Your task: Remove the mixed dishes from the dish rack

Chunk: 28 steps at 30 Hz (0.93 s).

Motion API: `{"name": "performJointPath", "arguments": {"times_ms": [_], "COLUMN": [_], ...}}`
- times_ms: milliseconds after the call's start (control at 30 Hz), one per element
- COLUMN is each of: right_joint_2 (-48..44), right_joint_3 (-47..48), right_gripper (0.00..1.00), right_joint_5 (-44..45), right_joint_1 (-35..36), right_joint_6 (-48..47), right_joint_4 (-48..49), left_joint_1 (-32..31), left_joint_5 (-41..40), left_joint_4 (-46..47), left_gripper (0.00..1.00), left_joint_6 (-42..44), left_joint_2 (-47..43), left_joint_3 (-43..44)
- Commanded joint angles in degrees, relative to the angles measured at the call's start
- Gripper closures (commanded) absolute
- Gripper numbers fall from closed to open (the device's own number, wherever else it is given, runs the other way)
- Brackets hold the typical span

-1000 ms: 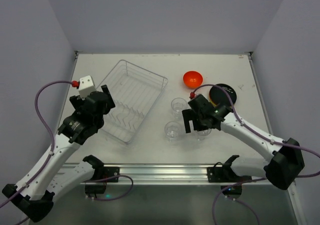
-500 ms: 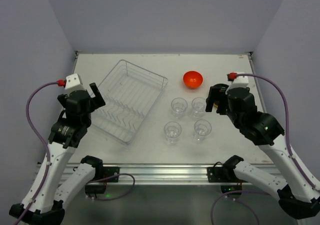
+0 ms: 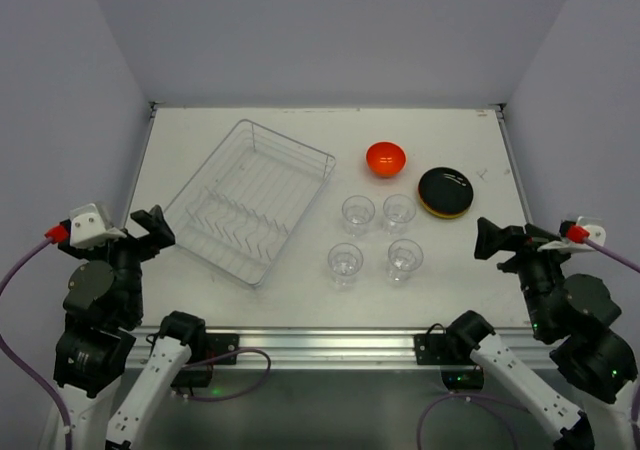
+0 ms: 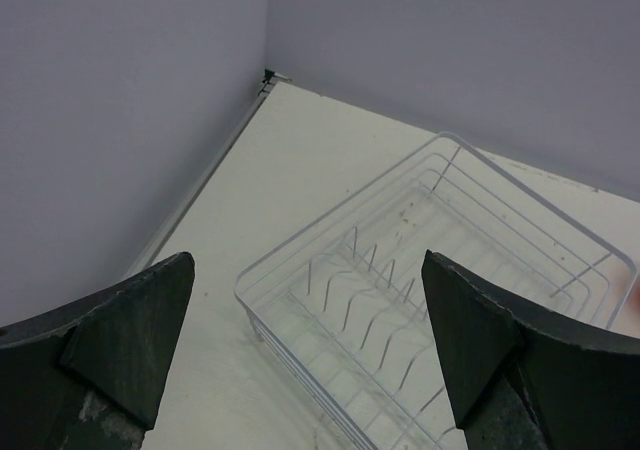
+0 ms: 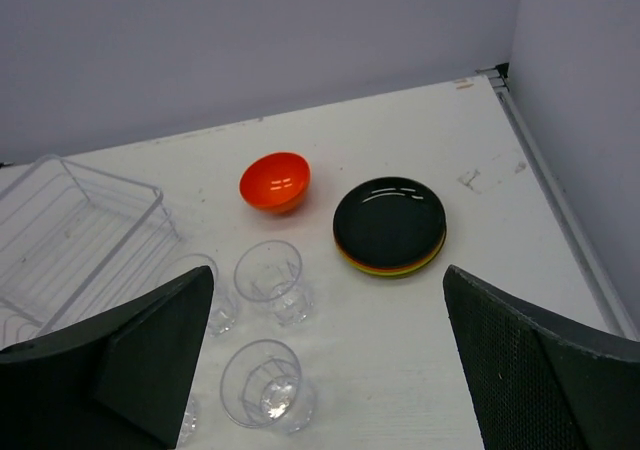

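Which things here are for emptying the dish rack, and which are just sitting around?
For the job: dish rack, orange-red bowl, stack of plates, four clear glasses.
Just there: table, metal rail at the front edge.

We count one wire dish rack (image 3: 288, 141), one orange-red bowl (image 3: 385, 159), four clear glasses (image 3: 358, 211) and one stack of plates (image 3: 445, 191), black uppermost, plate count indeterminate.
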Motion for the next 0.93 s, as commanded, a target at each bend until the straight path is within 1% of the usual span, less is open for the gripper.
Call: {"name": "performJointPath", "arguments": {"times_ms": [0,133,267,367,633,900], "right_joint_2": [-2.4,-3.0,-3.0,-2.8,-2.9,-1.6], "right_joint_3": [2.0,2.8,2.0,1.3,-1.3,-2.7], "right_gripper": [0.01,0.01,0.01,0.01,0.01,0.01], "right_joint_5": [1.6,2.2,2.0,1.5,-0.3,-0.7], "right_joint_1": [-0.1,-0.1,-0.1,-0.1,-0.1,-0.1], "right_joint_6": [-3.6,-3.1,-2.3,-2.0,-2.2,-0.5], "right_joint_4": [-2.0,-7.3,-8.2,-7.9,-4.9,-3.1], "left_joint_1": [0.3,0.3,0.3,0.3,0.3,0.3], "left_joint_5": [1.0,0.6,2.1,4.1,7.3,7.5], "left_joint_4": [-1.8,-1.8,-2.1,-1.9,2.0,2.4], "left_gripper": [0.0,0.0,0.0,0.0,0.0,0.0], "left_joint_6": [3.8,4.3,4.2,4.6,6.3,6.2], "left_joint_2": [-1.9,-3.3,-2.8,-3.4,-7.5,-4.3], "left_joint_3": [0.1,-0.1,0.3,0.0,-2.6,-3.0]}}
